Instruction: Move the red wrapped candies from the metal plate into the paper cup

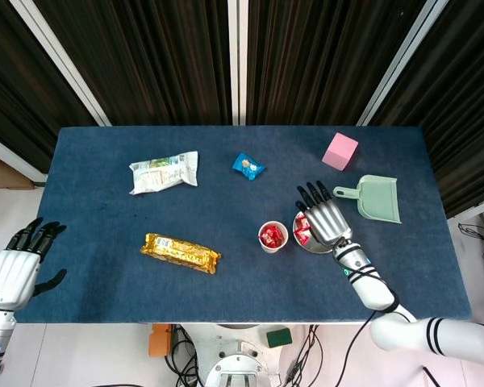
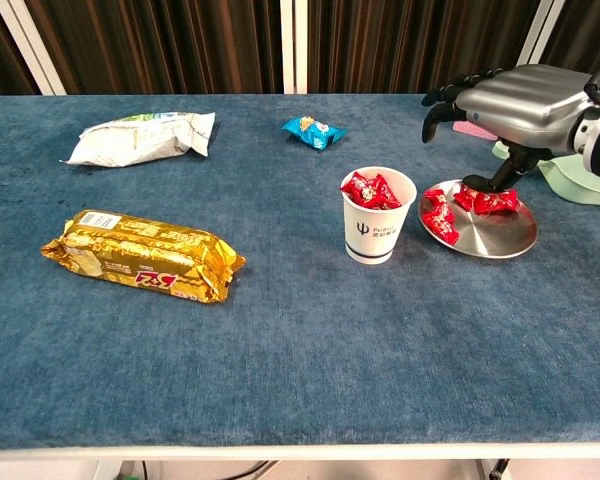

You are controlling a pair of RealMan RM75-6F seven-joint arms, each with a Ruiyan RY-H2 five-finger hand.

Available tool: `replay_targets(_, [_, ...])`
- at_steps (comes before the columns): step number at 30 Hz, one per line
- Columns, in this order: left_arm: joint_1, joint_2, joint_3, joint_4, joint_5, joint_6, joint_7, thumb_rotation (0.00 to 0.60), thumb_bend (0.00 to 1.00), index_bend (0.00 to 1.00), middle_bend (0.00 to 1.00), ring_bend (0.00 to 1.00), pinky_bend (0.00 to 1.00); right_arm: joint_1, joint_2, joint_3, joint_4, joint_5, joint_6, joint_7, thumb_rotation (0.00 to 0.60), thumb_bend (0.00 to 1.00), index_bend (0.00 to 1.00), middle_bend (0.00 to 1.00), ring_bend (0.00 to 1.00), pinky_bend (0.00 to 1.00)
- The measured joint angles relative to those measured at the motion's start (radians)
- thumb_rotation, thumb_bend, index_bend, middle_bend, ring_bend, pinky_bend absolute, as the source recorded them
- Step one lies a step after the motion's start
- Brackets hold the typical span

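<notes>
A white paper cup (image 2: 378,218) (image 1: 273,237) stands mid-table with several red wrapped candies (image 2: 370,188) inside. Just right of it lies the round metal plate (image 2: 496,236) (image 1: 309,247), carrying more red candies (image 2: 440,214) (image 1: 301,235). My right hand (image 2: 520,95) (image 1: 329,219) hovers palm-down over the plate's far side, fingers spread and holding nothing. Its thumb points down at the candies (image 2: 486,200) at the back of the plate; whether it touches them I cannot tell. My left hand (image 1: 16,270) stays off the table's left front corner, fingers apart and empty.
A gold snack bar (image 2: 140,255) (image 1: 181,252) lies front left and a white-green packet (image 2: 140,135) (image 1: 164,172) back left. A blue sweet (image 2: 313,131) (image 1: 248,166) sits behind the cup. A pink block (image 1: 340,151) and a green dustpan (image 1: 375,197) are behind and right of the plate.
</notes>
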Motion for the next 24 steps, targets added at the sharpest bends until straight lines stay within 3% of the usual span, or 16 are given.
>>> replay_targets(15, [-0.003, 0.001, -0.001, 0.002, -0.004, -0.007, -0.004, 0.600, 0.18, 0.18, 0.15, 0.06, 0.20, -0.004, -0.093, -0.033, 0.145, 0.013, -0.056, 0.007, 0.600, 0.37, 0.31, 0.03, 0.00, 0.00])
replay_targets(24, [-0.004, 0.000, -0.001, 0.002, -0.006, -0.009, -0.004, 0.600, 0.18, 0.18, 0.15, 0.06, 0.20, -0.007, -0.104, -0.035, 0.162, 0.027, -0.065, -0.008, 0.600, 0.37, 0.34, 0.03, 0.00, 0.00])
